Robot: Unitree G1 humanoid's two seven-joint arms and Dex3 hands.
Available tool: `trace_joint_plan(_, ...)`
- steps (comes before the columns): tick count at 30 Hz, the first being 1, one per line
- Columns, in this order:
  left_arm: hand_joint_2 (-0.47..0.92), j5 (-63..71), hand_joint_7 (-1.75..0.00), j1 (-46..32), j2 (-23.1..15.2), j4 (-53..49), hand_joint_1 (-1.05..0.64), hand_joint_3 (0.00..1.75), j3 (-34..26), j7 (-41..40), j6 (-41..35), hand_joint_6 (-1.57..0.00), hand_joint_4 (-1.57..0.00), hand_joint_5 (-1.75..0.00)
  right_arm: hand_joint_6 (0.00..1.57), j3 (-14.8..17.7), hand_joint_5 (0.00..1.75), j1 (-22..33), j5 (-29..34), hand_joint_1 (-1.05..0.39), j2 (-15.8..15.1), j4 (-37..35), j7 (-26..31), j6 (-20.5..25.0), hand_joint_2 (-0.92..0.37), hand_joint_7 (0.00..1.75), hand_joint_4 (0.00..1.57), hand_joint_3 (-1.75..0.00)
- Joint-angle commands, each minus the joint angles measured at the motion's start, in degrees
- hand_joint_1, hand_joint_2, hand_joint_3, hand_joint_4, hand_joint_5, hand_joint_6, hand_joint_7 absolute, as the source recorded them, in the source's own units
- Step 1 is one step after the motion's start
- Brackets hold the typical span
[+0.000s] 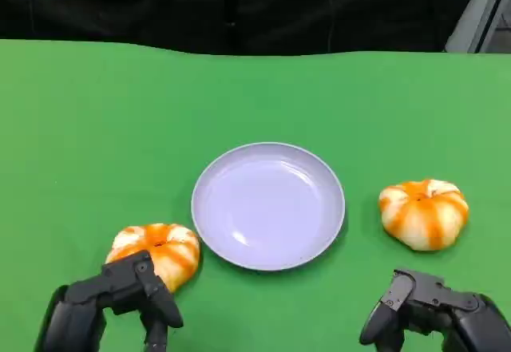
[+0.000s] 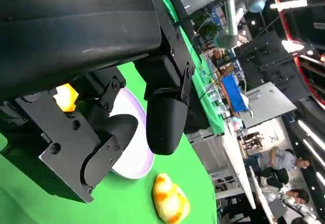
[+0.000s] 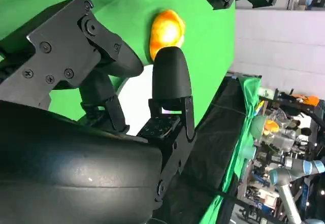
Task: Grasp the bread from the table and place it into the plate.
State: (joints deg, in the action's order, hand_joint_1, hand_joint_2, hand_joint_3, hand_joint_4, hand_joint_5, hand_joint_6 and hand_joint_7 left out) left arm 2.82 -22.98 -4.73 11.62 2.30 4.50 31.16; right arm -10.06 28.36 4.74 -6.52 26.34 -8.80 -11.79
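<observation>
Two round orange and white breads sit on the green table (image 1: 72,120). One bread (image 1: 160,250) is left of the plate (image 1: 268,206), just beyond the left robot hand (image 1: 120,292). The other bread (image 1: 423,212) is right, a little past the right robot hand (image 1: 427,308). Both hands hold nothing, fingers nearly closed. The bread looks soft and light. Hold it gently around its sides.

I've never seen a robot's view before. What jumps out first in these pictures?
A pale lilac plate, nothing on it, sits mid-table on a bright green cloth. An orange-and-white striped bread roll lies on either side of it: one just beyond the black left hand, the other beyond the right hand. Neither hand holds anything.
</observation>
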Motion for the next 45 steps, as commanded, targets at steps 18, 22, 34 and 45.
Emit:
trace_joint_plan(18,0.87,12.02,-0.02,2.37,-1.51,-0.35,-0.33,0.11,-3.46,-3.96,-1.91,-0.63,-0.48,-0.58,0.75,-1.16,1.67,-0.69,0.38,-0.04,0.44,-0.52,1.25,-0.64,-0.38,1.40,0.74,-1.28)
trace_joint_plan(22,0.89,15.45,0.00,3.37,-1.43,0.14,-0.38,0.05,-3.35,-5.10,-4.96,-0.55,-0.41,-0.56,0.75,-1.27,1.68,-0.82,0.62,-0.03,0.39,-0.27,1.57,-0.35,-0.38,1.39,0.75,-1.28)
trace_joint_plan(34,0.92,39.78,0.00,7.08,-4.80,6.12,-0.42,0.01,1.62,-4.18,-23.02,-0.38,-0.20,-0.52,0.75,-1.43,1.68,-0.97,0.65,-0.02,0.33,0.99,1.76,1.19,-0.36,1.40,0.75,-1.31)
trace_joint_plan(45,0.91,55.04,-0.01,17.12,-8.70,0.42,-0.39,0.00,10.06,3.98,-38.56,-0.36,-0.25,-0.51,0.75,-2.07,1.69,-0.59,0.97,-0.02,0.31,2.19,1.92,1.80,-0.38,1.41,0.75,-1.29)
